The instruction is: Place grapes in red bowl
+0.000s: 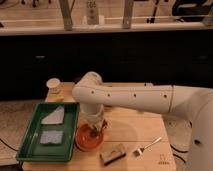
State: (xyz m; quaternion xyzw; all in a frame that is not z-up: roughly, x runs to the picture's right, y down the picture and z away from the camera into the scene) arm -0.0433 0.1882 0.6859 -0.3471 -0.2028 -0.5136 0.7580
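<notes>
The red bowl [86, 141] sits on the wooden table near the front, just right of the green tray. My gripper [95, 130] reaches down from the white arm [130, 97] right over the bowl's inside. A dark reddish lump, the grapes [93, 133], shows at the gripper's tip just above or in the bowl. I cannot tell whether the grapes are held or rest in the bowl.
A green tray [30, 150] with two pale cloths [54, 116] lies at the left. A paper cup [54, 86] stands at the back left. A brown block [113, 153] and a fork [148, 145] lie at the front right. The table's front edge is close.
</notes>
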